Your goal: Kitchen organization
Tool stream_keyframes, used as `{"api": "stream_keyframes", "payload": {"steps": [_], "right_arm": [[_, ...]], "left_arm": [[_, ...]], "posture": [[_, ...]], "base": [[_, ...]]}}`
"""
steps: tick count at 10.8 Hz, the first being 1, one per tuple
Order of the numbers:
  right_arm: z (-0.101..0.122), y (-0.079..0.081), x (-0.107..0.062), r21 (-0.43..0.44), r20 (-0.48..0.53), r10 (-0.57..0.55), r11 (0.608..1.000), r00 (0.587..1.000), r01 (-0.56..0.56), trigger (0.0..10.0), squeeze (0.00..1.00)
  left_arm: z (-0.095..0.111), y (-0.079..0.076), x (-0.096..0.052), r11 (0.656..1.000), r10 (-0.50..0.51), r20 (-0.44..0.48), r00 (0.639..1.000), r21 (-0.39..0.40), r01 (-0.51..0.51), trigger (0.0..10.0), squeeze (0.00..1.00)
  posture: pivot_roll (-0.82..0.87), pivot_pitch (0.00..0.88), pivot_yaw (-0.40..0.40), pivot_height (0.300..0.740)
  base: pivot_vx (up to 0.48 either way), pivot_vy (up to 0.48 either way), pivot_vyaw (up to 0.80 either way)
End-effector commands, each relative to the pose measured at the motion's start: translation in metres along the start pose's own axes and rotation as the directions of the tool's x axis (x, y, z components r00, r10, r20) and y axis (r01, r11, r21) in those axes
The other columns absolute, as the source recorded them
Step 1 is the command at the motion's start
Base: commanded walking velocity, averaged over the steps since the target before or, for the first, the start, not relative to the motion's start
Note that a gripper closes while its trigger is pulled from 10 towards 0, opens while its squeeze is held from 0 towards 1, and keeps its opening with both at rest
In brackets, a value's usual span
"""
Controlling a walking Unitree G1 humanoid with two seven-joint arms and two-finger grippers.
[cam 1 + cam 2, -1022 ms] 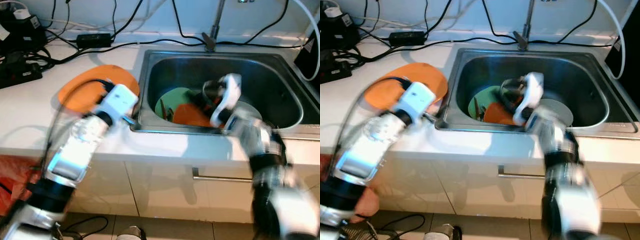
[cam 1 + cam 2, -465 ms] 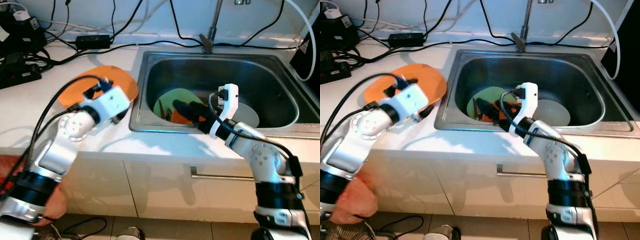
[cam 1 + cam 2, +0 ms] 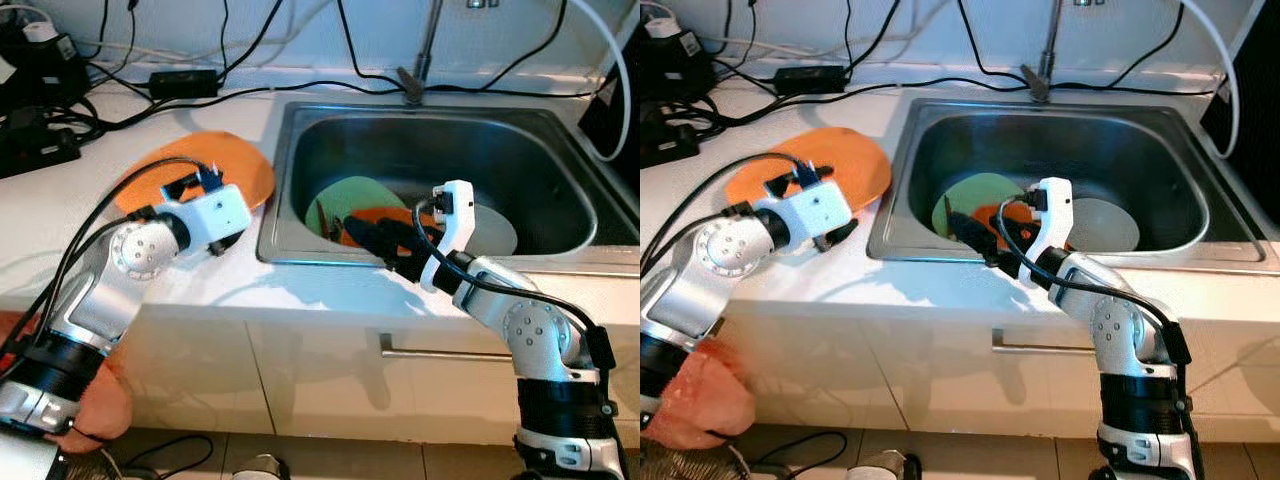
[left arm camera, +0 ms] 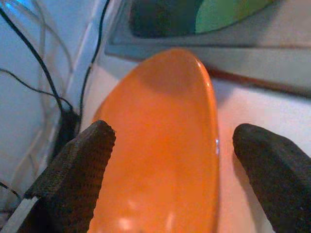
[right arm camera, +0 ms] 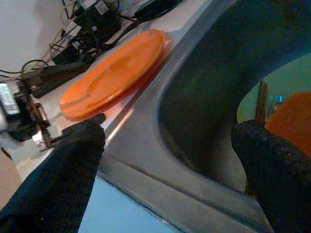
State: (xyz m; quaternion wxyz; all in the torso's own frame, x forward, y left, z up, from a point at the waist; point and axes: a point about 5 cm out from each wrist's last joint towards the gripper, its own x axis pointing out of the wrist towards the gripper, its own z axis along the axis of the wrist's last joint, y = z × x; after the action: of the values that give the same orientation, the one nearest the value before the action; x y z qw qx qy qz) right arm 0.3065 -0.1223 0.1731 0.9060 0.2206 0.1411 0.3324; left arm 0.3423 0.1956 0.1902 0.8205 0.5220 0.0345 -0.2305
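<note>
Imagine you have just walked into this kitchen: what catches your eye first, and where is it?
The big orange plate lies on the white counter left of the steel sink, with the left hand open over it. Inside the sink a green plate and an orange dish stand out, the right hand open at the front rim.

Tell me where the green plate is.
The green plate lies in the sink, toward its left side, partly under an orange dish, near the right gripper.

We see bright, even light in sharp head views. The arms cast soft shadows on the worktop (image 3: 330,290). Both wrist views are soft, with black fingers (image 4: 73,174) blurred up close.
</note>
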Motion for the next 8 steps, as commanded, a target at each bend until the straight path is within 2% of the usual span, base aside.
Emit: {"api": "stream_keyframes", "payload": {"steps": [1, 3, 4, 5, 6, 7, 8], "right_arm": [[0.0, 0.004, 0.0, 0.003, 0.001, 0.007, 1.0, 1.0, -0.007, 10.0, 0.02], [0.001, 0.006, 0.001, 0.014, 0.006, 0.011, 1.0, 1.0, -0.011, 10.0, 0.0], [0.0, 0.011, 0.001, 0.024, 0.002, 0.03, 0.999, 1.0, -0.03, 10.0, 0.0], [-0.003, 0.019, 0.0, 0.031, -0.016, 0.082, 0.996, 0.997, -0.081, 10.0, 0.0], [-0.005, 0.026, -0.002, 0.048, -0.035, 0.144, 0.989, 0.989, -0.142, 10.0, 0.0], [-0.01, 0.032, -0.007, 0.068, -0.075, 0.215, 0.975, 0.974, -0.21, 10.0, 0.0], [-0.012, 0.034, -0.009, 0.073, -0.095, 0.236, 0.971, 0.967, -0.23, 10.0, 0.0]], "left_arm": [[-0.017, 0.001, 0.001, 0.999, -0.011, -0.077, 0.997, 0.047, 0.014, 10.0, 0.0], [-0.03, 0.001, 0.001, 0.999, -0.008, -0.121, 0.993, 0.04, 0.013, 10.0, 0.0], [-0.038, 0.0, 0.001, 0.998, -0.015, -0.143, 0.99, 0.053, 0.023, 8.1, 0.0], [-0.045, 0.001, 0.001, 0.998, -0.007, -0.159, 0.987, 0.054, 0.016, 1.2, 0.0], [-0.048, 0.003, 0.002, 0.999, 0.001, -0.163, 0.987, 0.053, 0.008, 0.0, 0.0], [-0.048, 0.005, 0.002, 0.999, 0.003, -0.161, 0.987, 0.046, 0.005, 0.0, 0.0], [-0.047, 0.005, 0.003, 0.999, 0.0, -0.155, 0.988, 0.042, 0.006, 0.0, 0.0]], "posture": [[0.22, 0.04, 0.03, 0.74], [0.22, 0.042, 0.03, 0.74], [0.22, 0.044, 0.03, 0.74], [0.22, 0.047, 0.029, 0.74], [0.21, 0.047, 0.029, 0.74], [0.21, 0.05, 0.026, 0.74], [0.21, 0.05, 0.025, 0.74]], "base": [[0.0, 0.0, 0.0], [0.0, 0.0, 0.0], [0.0, 0.0, 0.0], [0.0, 0.0, 0.0], [0.0, 0.0, 0.0], [0.0, 0.0, 0.0], [0.0, 0.0, 0.0]]}}
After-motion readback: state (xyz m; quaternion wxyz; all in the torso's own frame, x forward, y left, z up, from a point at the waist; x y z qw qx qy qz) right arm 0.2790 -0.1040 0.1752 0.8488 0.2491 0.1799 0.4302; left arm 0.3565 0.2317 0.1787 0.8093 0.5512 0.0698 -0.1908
